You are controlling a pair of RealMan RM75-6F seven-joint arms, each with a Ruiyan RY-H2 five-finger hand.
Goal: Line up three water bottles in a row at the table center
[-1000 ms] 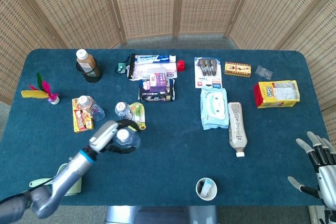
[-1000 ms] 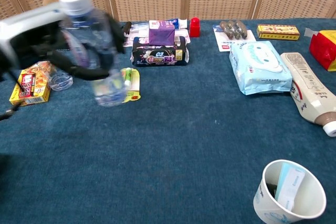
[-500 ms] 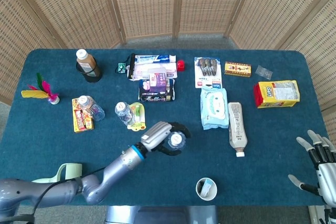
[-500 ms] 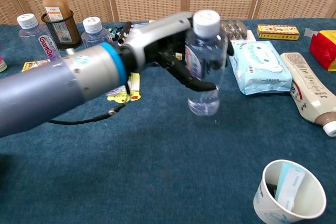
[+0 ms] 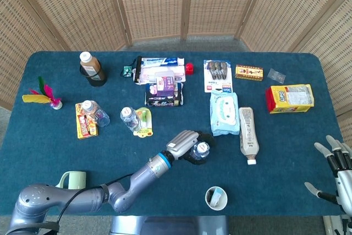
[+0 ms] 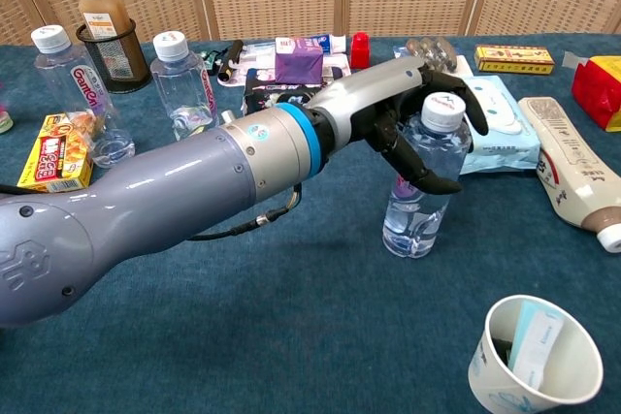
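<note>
My left hand (image 5: 186, 143) (image 6: 403, 113) grips a clear water bottle (image 5: 201, 150) (image 6: 419, 208) with a white cap. It holds the bottle near the neck, upright, with its base down on the blue tablecloth just right of the table's middle. A second clear bottle (image 5: 130, 118) (image 6: 183, 82) stands upright left of centre. A third, labelled bottle (image 5: 92, 112) (image 6: 76, 94) stands further left beside a snack box. My right hand (image 5: 336, 170) hangs at the table's near right corner, with its fingers apart and nothing in them.
A paper cup (image 5: 215, 198) (image 6: 537, 356) stands near the front edge, right of the held bottle. A wet-wipes pack (image 5: 224, 113) (image 6: 485, 121) and a lying white tube (image 5: 248, 131) (image 6: 574, 174) are close on the right. Boxes and packets fill the back.
My left arm has carried the bottle from the left side rightward to the table's middle and lowered it onto the cloth. The right hand has barely moved.
</note>
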